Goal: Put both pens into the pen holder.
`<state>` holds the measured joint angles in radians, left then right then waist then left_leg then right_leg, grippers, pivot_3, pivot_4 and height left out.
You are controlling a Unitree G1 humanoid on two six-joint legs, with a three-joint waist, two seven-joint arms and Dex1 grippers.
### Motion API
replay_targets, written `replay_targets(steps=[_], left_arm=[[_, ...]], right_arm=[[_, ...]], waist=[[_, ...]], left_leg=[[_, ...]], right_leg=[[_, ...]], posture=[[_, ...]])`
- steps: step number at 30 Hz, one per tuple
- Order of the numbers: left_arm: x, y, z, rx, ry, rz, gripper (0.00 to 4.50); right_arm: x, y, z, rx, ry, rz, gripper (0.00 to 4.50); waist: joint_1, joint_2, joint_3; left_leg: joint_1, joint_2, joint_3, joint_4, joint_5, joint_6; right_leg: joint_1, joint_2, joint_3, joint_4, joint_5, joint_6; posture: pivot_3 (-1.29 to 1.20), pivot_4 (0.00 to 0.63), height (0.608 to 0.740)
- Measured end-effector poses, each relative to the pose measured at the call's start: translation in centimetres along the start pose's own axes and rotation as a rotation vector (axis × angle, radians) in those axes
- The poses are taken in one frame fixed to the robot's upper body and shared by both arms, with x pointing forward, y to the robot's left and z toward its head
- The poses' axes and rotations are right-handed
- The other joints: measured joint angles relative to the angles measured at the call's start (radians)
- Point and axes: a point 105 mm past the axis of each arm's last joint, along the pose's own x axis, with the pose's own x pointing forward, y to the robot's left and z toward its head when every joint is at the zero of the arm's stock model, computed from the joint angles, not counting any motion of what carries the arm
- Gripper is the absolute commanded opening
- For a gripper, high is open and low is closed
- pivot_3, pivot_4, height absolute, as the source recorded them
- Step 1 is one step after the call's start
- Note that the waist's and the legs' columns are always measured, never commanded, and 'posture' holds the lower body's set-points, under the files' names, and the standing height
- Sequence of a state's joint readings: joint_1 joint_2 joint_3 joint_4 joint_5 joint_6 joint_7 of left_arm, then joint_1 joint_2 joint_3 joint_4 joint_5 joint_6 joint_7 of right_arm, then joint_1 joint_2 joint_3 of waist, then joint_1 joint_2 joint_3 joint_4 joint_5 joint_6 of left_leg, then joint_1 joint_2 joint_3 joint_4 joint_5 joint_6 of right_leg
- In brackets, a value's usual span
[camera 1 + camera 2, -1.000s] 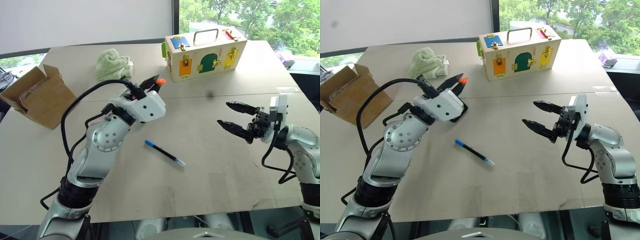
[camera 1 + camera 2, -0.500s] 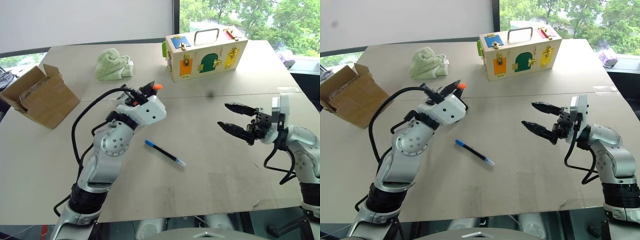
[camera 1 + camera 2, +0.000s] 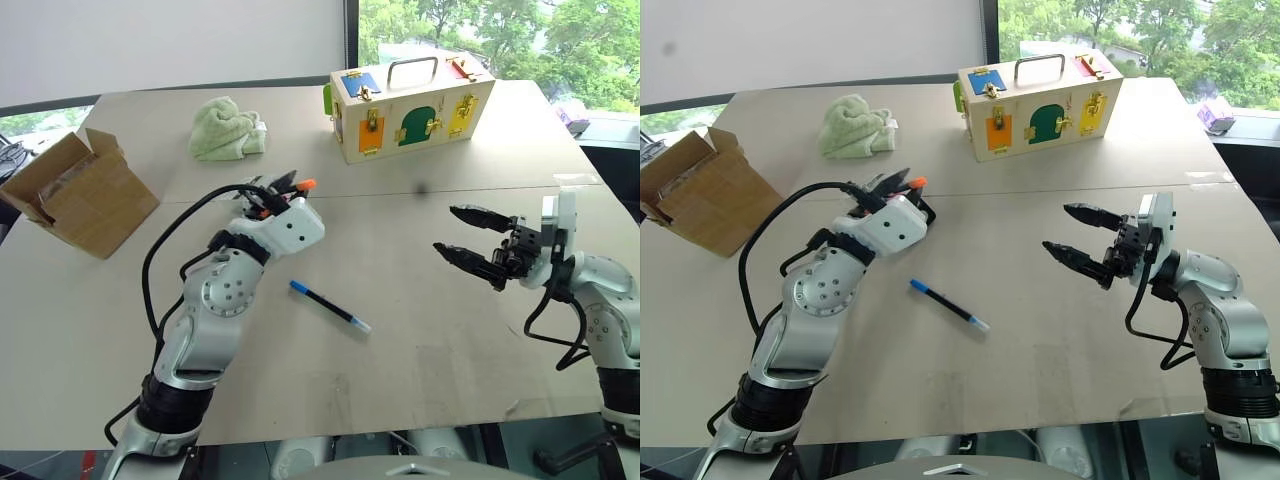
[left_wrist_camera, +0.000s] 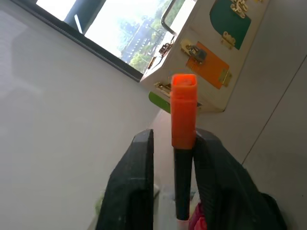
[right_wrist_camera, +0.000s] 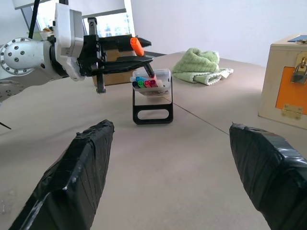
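Pens first: the blue-capped slim dark pen lies flat nearest me on the pale beige table, between both arms. My right gripper hangs spread wide and empty above the tabletop. My left gripper has its fingers parted around the orange-capped pen, whose lower tip sits in the small clear pen holder with black looped frame; I cannot tell if it is gripped. Beyond sit a cardboard box, green towel and wooden latch box, by windows.
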<state>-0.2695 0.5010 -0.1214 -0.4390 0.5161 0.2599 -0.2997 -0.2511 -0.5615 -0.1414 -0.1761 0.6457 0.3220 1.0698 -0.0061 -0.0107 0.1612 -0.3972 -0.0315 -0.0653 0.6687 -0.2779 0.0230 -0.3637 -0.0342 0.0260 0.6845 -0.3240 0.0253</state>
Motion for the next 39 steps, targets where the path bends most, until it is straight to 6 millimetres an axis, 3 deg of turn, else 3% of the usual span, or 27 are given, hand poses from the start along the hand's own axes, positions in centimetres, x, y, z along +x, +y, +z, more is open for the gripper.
replay_targets(steps=[4,6,12,17,23,28,31,34,35,39], left_arm=[[0.0,0.5,-1.4,0.034,0.058,0.025,3.94],[-0.1,0.9,-1.8,0.041,0.076,0.043,4.43],[-0.1,1.0,-1.9,0.038,0.082,0.050,4.43],[0.2,0.1,-1.5,-0.086,0.075,0.048,4.43],[0.2,0.4,-1.6,-0.172,0.079,0.073,4.43],[0.2,1.9,0.7,-0.633,-0.088,0.152,4.43],[-1.6,1.5,1.3,-0.772,-0.162,-0.052,4.43],[-4.7,0.1,-0.2,-0.774,-0.075,-0.302,4.43],[-6.5,-0.2,-1.0,-0.775,-0.015,-0.420,4.43],[-10.3,0.9,-2.1,-0.752,0.101,-0.606,4.43]], right_arm=[[0.3,0.2,-0.3,-0.020,0.015,0.010,4.12],[0.4,0.3,-0.5,-0.025,0.024,0.012,4.12],[1.0,0.7,-2.5,-0.080,0.147,0.010,4.12],[3.2,3.0,-4.2,-0.145,0.229,0.047,4.12],[4.2,4.7,-4.5,-0.156,0.257,0.097,4.12],[4.6,6.7,-6.5,-0.160,0.328,0.172,4.12],[5.0,6.9,-7.0,-0.193,0.340,0.189,4.12],[5.5,7.1,-7.6,-0.201,0.345,0.197,4.12],[6.0,7.2,-7.7,-0.206,0.340,0.210,4.12],[6.9,7.2,-8.2,-0.242,0.327,0.235,4.12]], waist=[[0.000,0.000,0.000],[0.000,0.000,0.000],[0.001,0.000,0.000],[-0.001,0.000,0.000],[-0.001,0.000,0.000],[0.000,-0.001,0.000],[-0.017,-0.001,0.000],[-0.028,-0.001,0.000],[-0.033,-0.002,0.000],[-0.027,-0.003,0.002]], left_leg=[[0.000,0.000,0.000,0.000,0.000,0.000],[0.000,0.000,0.000,0.000,0.000,0.000],[0.000,0.000,0.000,0.000,0.000,0.000],[-0.001,0.000,0.001,0.000,0.000,-0.001],[-0.001,0.000,0.001,0.002,0.001,-0.001],[-0.002,0.000,0.001,0.004,0.001,-0.001],[0.001,0.001,0.002,0.003,0.001,-0.002],[0.001,0.001,0.002,0.002,0.003,-0.005],[0.001,0.001,0.002,0.002,0.003,-0.005],[0.001,0.001,0.000,0.002,0.003,-0.005]], right_leg=[[0.000,0.000,0.000,0.000,0.000,0.000],[0.000,0.000,0.000,0.000,0.000,0.000],[0.000,0.000,0.000,0.000,0.000,0.000],[-0.003,0.000,0.001,0.003,0.000,0.000],[-0.004,0.000,0.001,0.006,0.000,0.000],[-0.004,0.000,0.001,0.007,0.000,0.000],[-0.004,0.001,0.003,0.009,0.000,0.000],[-0.006,0.001,0.003,0.011,0.000,0.000],[-0.007,0.002,0.003,0.011,0.000,0.000],[-0.006,0.001,0.001,0.011,0.000,0.000]], posture=[[0.00,0.150,0.740],[0.00,0.150,0.740],[0.00,0.150,0.740],[0.00,0.150,0.740],[0.00,0.150,0.740],[0.00,0.150,0.740],[0.00,0.150,0.740],[0.00,0.150,0.740],[0.00,0.150,0.740],[0.00,0.150,0.740]])
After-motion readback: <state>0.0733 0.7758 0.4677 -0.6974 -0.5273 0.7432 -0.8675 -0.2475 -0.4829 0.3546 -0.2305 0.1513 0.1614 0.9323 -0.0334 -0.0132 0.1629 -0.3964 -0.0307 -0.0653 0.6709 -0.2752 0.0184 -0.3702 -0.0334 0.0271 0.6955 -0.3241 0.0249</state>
